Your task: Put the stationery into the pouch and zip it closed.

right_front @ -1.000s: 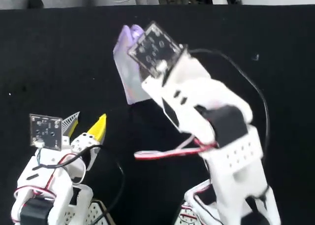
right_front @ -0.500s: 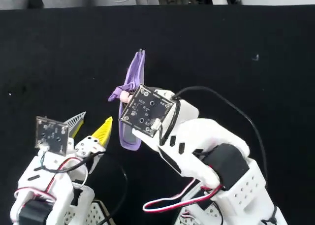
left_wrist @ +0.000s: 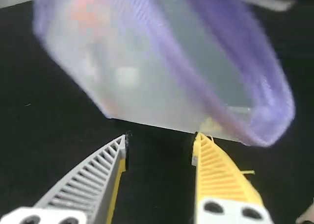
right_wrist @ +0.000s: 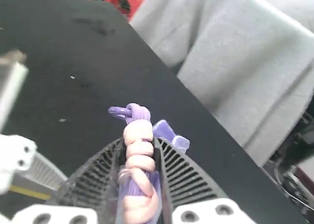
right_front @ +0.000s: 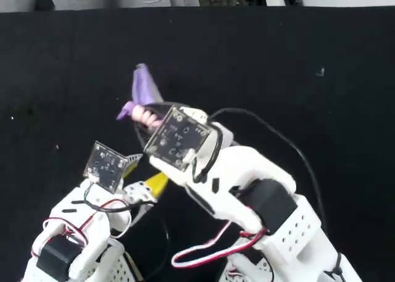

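A translucent pouch (right_front: 142, 87) with a purple edge hangs tilted above the black table. My right gripper (right_front: 150, 123) is shut on the pink braided zip cord (right_wrist: 139, 136) at its top, with the purple zip tab (right_wrist: 169, 134) beside the fingers. In the left wrist view the pouch (left_wrist: 162, 72) hangs close above my left gripper (left_wrist: 161, 140), which is open, its grey and yellow fingers apart and touching nothing. From above, my left gripper (right_front: 145, 172) sits just under the right wrist. Blurred coloured shapes show inside the pouch; what they are cannot be told.
The black table (right_front: 296, 72) has free room on its right and far sides. Grey cloth (right_wrist: 235, 52) lies beyond the table's far edge. A black cable (right_front: 290, 146) and a red-white cable (right_front: 203, 251) loop around the right arm.
The right arm has drawn the pouch nearer and to the left, turning it. The left arm has swung right and forward, ending under the pouch.
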Robot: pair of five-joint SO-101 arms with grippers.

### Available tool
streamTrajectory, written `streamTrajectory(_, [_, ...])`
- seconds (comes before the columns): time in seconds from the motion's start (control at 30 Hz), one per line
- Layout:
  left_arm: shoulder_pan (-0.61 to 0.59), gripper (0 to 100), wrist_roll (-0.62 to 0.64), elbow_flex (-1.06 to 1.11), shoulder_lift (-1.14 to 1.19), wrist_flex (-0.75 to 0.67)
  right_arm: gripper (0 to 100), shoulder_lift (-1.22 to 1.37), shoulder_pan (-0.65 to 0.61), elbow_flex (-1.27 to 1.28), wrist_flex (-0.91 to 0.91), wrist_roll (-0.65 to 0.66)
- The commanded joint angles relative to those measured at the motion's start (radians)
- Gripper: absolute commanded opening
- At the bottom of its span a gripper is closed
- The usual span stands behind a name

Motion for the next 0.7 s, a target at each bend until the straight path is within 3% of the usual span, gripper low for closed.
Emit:
streamTrajectory(0.0, [0.031, 22, 0.071, -0.002, -0.003, -0.044, 1.1, -0.028, -0.072, -0.018, 0.034, -0.017])
streamTrajectory(0.17, [0.030, 22, 0.060, -0.008, -0.003, -0.023, 1.1, -0.028, -0.084, -0.093, 0.180, -0.017])
streamTrajectory(0.33, [-0.033, 22, -0.160, -0.193, -0.003, 0.146, 1.1, -0.028, -0.083, -0.119, 0.282, -0.017])
streamTrajectory(0.67, [-0.186, 22, -0.423, -0.510, -0.003, 0.342, 1.1, -0.028, -0.048, -0.105, 0.292, -0.011])
